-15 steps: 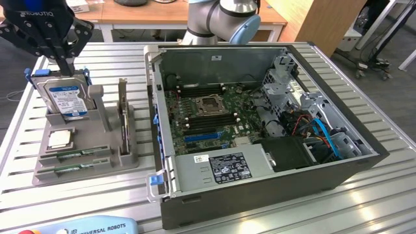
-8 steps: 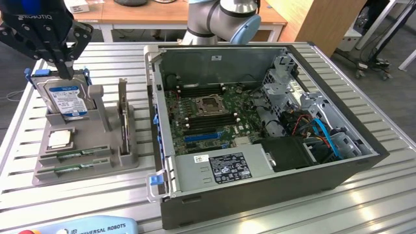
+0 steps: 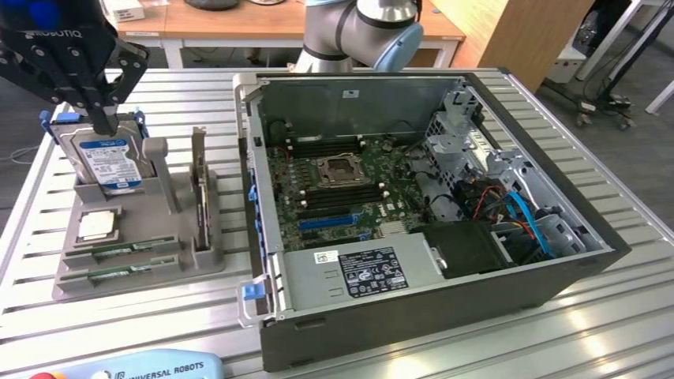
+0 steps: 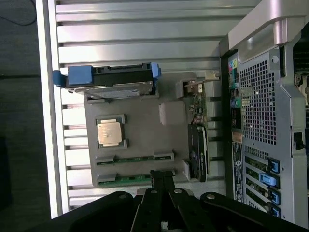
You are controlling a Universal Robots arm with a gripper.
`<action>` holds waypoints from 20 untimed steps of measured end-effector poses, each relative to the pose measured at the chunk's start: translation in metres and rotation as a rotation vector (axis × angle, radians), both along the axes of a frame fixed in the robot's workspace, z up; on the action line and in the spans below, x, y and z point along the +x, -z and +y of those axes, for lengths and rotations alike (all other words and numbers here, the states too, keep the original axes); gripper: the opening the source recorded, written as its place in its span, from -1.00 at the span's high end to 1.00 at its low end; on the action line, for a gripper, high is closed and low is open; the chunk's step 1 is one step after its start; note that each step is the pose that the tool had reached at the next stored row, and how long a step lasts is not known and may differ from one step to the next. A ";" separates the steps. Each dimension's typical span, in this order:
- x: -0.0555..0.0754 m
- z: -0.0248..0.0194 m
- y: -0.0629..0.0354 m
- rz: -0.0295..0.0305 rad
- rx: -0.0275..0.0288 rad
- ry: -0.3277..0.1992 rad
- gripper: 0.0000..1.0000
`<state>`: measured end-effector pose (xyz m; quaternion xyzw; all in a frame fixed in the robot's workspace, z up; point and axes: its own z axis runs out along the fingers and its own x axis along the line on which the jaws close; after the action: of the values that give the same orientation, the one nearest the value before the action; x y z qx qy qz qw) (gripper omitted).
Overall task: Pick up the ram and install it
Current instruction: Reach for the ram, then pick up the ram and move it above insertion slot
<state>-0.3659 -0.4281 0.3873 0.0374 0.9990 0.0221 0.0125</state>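
My hand [image 4: 162, 175], fingers pressed together on nothing, hangs above the grey holder [image 4: 140, 125] on the worktop [image 4: 145, 38], where the ram [image 4: 126, 180] sits slotted: judged light, stiff, fragile; grasp its long edges.

The word "ROBOTIQ" is showing on the body of the gripper [image 3: 106, 125], and "UNIVERSAL ROBOTS" is showing on the blue controller [image 3: 142, 367].
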 end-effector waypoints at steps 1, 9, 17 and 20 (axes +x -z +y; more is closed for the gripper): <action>0.000 -0.0013 0.0000 0.0000 0.0000 0.000 0.80; 0.000 -0.0120 0.0000 0.0000 0.0000 0.000 0.80; 0.000 -0.0123 0.0000 0.0000 0.0000 0.000 0.80; 0.000 -0.0123 0.0000 0.0000 0.0000 0.000 0.80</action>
<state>-0.3659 -0.4404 0.3873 0.0374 0.9990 0.0221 0.0125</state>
